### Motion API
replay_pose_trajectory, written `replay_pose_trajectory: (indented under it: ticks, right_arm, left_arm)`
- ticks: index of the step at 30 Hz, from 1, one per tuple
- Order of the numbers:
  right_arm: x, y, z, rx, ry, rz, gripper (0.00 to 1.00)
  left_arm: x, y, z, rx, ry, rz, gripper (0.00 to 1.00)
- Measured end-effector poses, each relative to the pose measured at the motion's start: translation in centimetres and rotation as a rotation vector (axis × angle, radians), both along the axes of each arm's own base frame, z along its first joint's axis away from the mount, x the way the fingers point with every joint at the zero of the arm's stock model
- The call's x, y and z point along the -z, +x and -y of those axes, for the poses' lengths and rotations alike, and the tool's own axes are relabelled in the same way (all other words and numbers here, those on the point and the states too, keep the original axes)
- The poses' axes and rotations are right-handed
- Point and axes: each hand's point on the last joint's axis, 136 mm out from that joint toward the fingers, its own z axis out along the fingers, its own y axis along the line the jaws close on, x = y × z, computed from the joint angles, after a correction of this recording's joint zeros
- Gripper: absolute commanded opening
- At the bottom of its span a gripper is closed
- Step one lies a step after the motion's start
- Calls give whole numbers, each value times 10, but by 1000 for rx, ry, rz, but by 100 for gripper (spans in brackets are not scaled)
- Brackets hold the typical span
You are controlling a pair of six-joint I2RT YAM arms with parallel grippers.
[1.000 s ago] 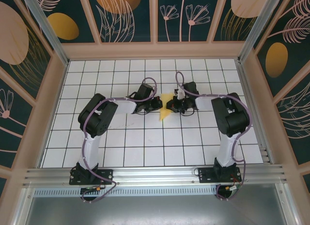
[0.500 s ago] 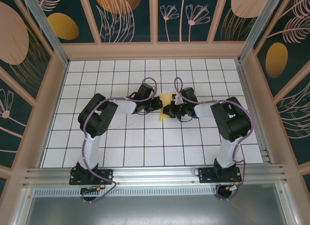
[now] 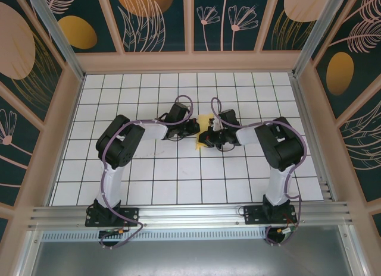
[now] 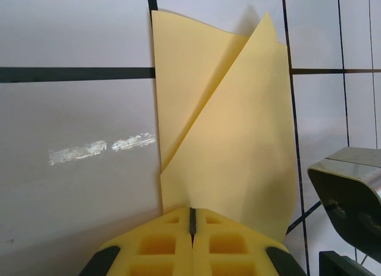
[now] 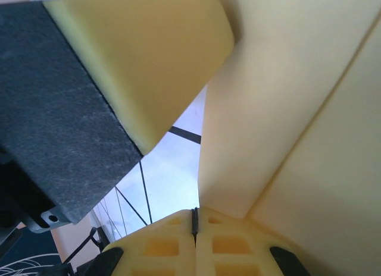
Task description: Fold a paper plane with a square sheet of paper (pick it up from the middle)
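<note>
Grid table (image 3: 149,169): both arms reach to centre, wrists facing each other. Sheet of paper (image 3: 205,119), yellow, partly folded, lies between them, touching both; neither arm nearer. Long axis runs far-to-near across table, crosswise to both grippers. Left gripper (image 4: 192,215): pads pressed together, sheet's near edge pinched, folded flap spreading straight ahead of fingers. Right gripper (image 5: 194,216): jaws closed, sheet apparently caught at seam, spreading up-right. Next crease likely hinges on this opposed pinch. Writing, brands: none readable.
</note>
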Motion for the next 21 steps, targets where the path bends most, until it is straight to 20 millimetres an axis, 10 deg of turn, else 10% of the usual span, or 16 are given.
replay_pose_trajectory:
  ticks: [21]
  right_arm:
    - [6,-1,-7,-27,-8,-2,6]
  left_arm:
    - [1,0,0,-1,-2,5,0]
